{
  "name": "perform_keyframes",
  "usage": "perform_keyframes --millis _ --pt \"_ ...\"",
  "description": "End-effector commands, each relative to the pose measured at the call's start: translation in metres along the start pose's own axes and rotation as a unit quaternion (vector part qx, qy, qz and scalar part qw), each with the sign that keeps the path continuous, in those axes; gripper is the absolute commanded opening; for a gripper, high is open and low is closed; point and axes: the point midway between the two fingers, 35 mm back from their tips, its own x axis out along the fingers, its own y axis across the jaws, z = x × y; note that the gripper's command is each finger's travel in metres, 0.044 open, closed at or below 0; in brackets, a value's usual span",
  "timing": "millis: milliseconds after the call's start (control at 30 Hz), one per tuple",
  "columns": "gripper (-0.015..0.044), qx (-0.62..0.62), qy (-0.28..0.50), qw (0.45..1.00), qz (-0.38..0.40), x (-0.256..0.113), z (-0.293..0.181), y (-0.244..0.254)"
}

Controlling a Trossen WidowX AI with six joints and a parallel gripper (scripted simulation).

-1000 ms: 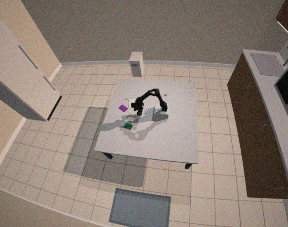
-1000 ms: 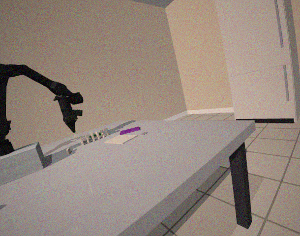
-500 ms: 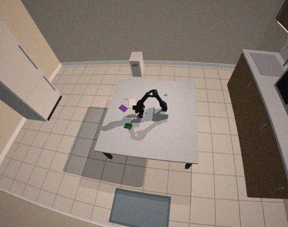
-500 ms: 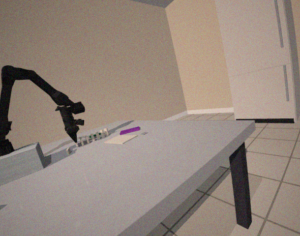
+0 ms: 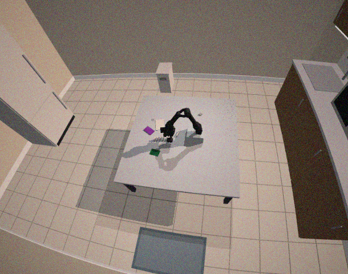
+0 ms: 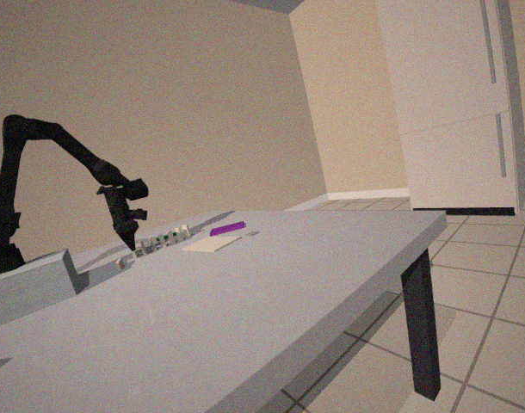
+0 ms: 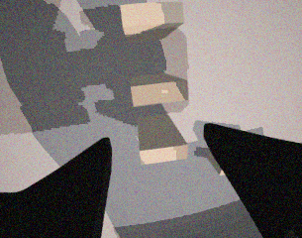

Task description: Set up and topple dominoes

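Note:
The row of pale dominoes (image 5: 159,138) (image 6: 166,237) stands near the middle of the table, and two of its dominoes show ahead of the fingers in the wrist view (image 7: 157,94). My gripper (image 5: 169,140) (image 6: 133,249) (image 7: 158,137) is open at the row's end nearest the arm's base. One domino (image 7: 163,155) is between the parted fingers, with a gap on both sides. Whether it stands quite upright I cannot tell. Another loose domino (image 5: 177,134) (image 6: 120,263) is on the table toward the base; it is partly hidden by the right finger in the wrist view (image 7: 222,173).
A purple block (image 5: 149,130) (image 6: 227,229) and a cream pad (image 5: 160,124) (image 6: 212,243) lie beside the row. A green block (image 5: 154,152) lies on its other side. A long grey block (image 6: 31,284) is near the arm's base. A small grey object (image 5: 199,114) lies farther back.

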Motion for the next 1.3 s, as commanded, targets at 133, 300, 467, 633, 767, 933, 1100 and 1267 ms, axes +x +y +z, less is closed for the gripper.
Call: perform_keyframes --millis 133,300,467,633,767,933,1100,1267 --pt "0.0440 -0.003 0.002 1.000 -0.001 0.001 -0.001 -0.001" --pt "0.0440 0.002 -0.004 1.000 -0.005 -0.032 0.006 0.001" --pt "0.0440 0.002 -0.004 1.000 -0.003 -0.109 0.005 0.001" --pt "0.0440 0.000 0.000 1.000 0.000 -0.131 0.001 0.000" --pt "0.0440 -0.059 0.000 0.998 0.000 -0.124 -0.002 -0.006" --pt "0.0440 -0.265 0.001 0.964 -0.001 -0.099 -0.013 -0.026" --pt "0.0440 -0.459 0.003 0.888 -0.001 -0.075 -0.029 -0.044" --pt "0.0440 -0.609 0.005 0.793 0.000 -0.056 -0.046 -0.059"
